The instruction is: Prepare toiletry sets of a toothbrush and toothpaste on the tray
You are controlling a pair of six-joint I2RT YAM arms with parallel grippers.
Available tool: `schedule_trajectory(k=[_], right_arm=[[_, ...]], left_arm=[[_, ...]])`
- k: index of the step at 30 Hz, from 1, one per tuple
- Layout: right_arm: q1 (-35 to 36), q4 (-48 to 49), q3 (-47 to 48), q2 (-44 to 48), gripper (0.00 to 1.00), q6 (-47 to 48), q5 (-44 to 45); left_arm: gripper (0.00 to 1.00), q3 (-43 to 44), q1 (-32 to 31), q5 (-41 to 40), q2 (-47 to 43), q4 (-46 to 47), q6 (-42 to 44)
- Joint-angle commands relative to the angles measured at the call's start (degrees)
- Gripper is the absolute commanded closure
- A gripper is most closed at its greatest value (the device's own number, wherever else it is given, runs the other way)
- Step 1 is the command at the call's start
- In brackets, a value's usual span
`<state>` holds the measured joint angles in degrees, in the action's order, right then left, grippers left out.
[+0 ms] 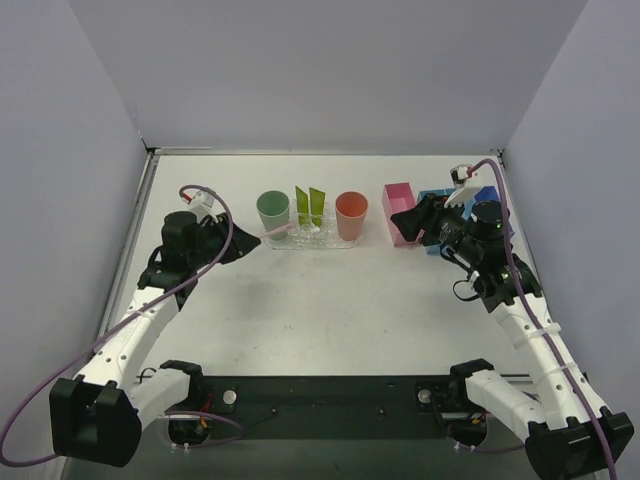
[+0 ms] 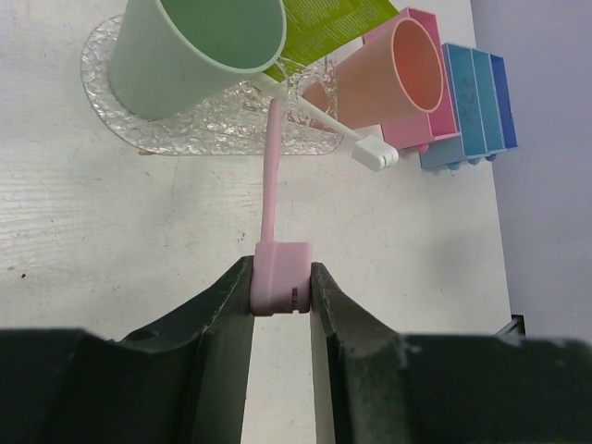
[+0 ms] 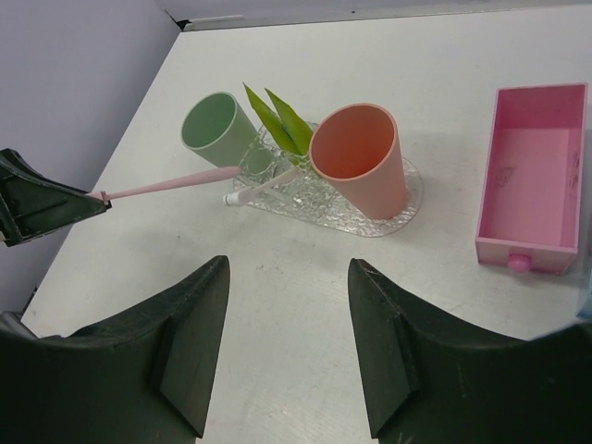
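The clear bumpy tray holds a green cup, a salmon cup and two lime-green tubes between them. My left gripper is shut on the thick end of a pale pink toothbrush, whose far tip reaches the tray beside the green cup. A white toothbrush leans out of the tray, its head over the table. My right gripper is open and empty, right of the tray and raised above the table.
A pink bin and a blue bin stand right of the tray, close to my right gripper. The pink bin shows empty in the right wrist view. White walls enclose the table.
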<state>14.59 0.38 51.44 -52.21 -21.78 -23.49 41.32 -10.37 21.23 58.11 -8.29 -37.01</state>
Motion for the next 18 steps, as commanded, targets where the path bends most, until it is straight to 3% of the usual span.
schedule_trajectory(k=[1, 18], right_arm=[[-0.4, 1.7, 1.9, -0.4, 0.5, 1.7, 0.5], [-0.4, 1.3, 2.1, -1.4, 0.5, 3.1, 1.8]], left_arm=[[1.0, 3.9, -1.8, -2.2, 1.2, 1.6, 1.4], [1.0, 6.8, -4.2, -5.9, 6.8, 2.9, 2.8]])
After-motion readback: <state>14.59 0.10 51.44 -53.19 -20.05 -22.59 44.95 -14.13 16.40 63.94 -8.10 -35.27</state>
